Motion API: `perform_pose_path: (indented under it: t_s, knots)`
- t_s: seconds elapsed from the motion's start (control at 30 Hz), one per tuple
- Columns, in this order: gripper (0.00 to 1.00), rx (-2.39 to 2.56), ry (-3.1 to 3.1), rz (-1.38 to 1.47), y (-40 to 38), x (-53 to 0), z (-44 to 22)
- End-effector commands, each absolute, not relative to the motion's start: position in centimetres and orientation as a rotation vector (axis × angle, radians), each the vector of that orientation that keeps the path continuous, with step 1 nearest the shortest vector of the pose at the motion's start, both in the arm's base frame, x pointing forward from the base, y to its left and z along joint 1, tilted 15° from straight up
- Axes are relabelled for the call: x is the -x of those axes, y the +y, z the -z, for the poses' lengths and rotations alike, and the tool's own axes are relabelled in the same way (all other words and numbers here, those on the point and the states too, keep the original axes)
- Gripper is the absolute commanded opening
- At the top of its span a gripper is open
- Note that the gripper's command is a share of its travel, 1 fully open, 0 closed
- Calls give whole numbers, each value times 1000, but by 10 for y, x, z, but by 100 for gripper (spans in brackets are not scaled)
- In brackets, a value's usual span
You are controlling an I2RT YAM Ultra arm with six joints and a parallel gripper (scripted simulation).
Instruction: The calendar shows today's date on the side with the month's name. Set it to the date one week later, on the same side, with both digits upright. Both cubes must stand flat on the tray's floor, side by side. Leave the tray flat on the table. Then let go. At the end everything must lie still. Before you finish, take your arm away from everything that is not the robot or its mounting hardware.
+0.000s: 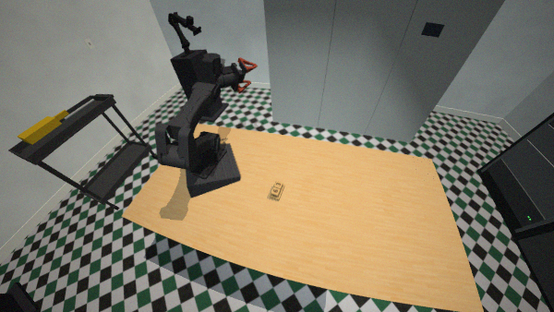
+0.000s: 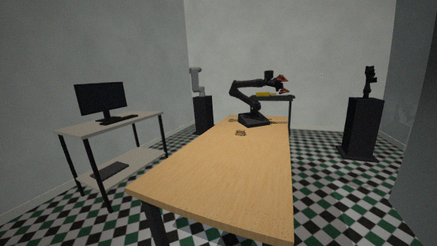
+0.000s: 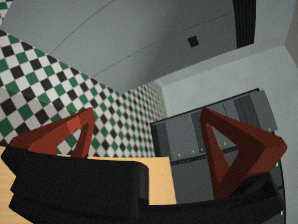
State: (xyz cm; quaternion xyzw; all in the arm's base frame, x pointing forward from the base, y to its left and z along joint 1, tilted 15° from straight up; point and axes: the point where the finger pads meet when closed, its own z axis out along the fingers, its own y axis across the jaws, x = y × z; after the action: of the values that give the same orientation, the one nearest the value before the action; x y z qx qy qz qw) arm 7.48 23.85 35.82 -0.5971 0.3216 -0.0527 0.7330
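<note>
The gripper (image 1: 245, 74) hangs high beyond the table's (image 1: 369, 222) far-left corner, fingers spread wide and empty. It should swing down over the calendar (image 1: 276, 191) squarely before closing (approach from above seems safest). The calendar sits near the arm's base: a small tan tray, digits too small to read.

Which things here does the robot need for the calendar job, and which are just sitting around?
For the job:
tray with the number cubes, on the table
gripper, open and empty, held high away from the tray

Just sitting around:
monitor and keyboard on the side desk
yellow block on the rack
black cabinet
other arms on stands
</note>
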Motion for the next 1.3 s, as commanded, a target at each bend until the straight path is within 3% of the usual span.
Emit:
perform_pose_path:
  t_s: [0.0,0.8,1.27]
  knots:
    - [100,1286,757,74,239,-80,-365]
    - [100,1095,1491,-64,240,-186,-315]
    - [100,645,2039,-167,195,-258,-270]
